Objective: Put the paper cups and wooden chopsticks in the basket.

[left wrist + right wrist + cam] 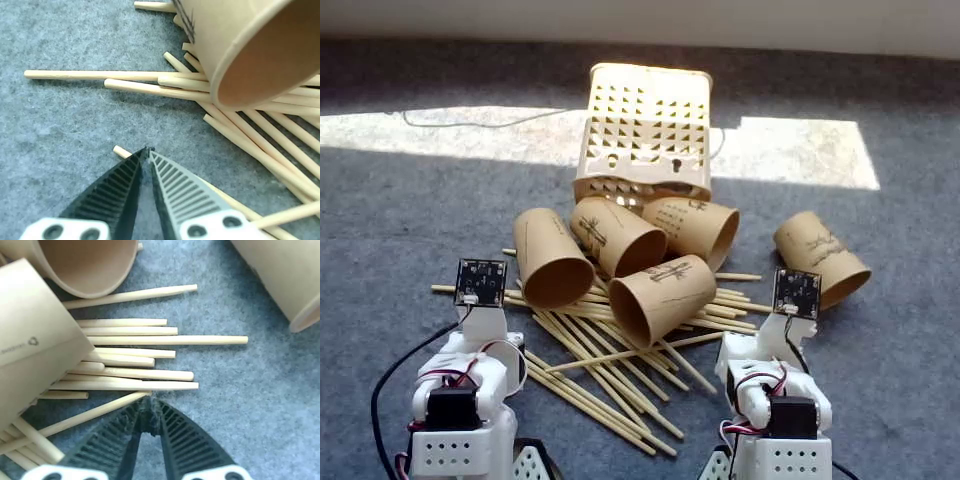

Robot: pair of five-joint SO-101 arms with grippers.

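Tan paper cups [553, 258] lie tipped over pale chopsticks [100, 75] just ahead of the left tool [149, 150] and right tool [150, 401], both pinched closed, empty. The high view adds the cream basket [645, 130] beyond them.

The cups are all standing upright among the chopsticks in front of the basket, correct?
Not upright. The high view shows the cups lying on their sides among the chopsticks in front of the basket.
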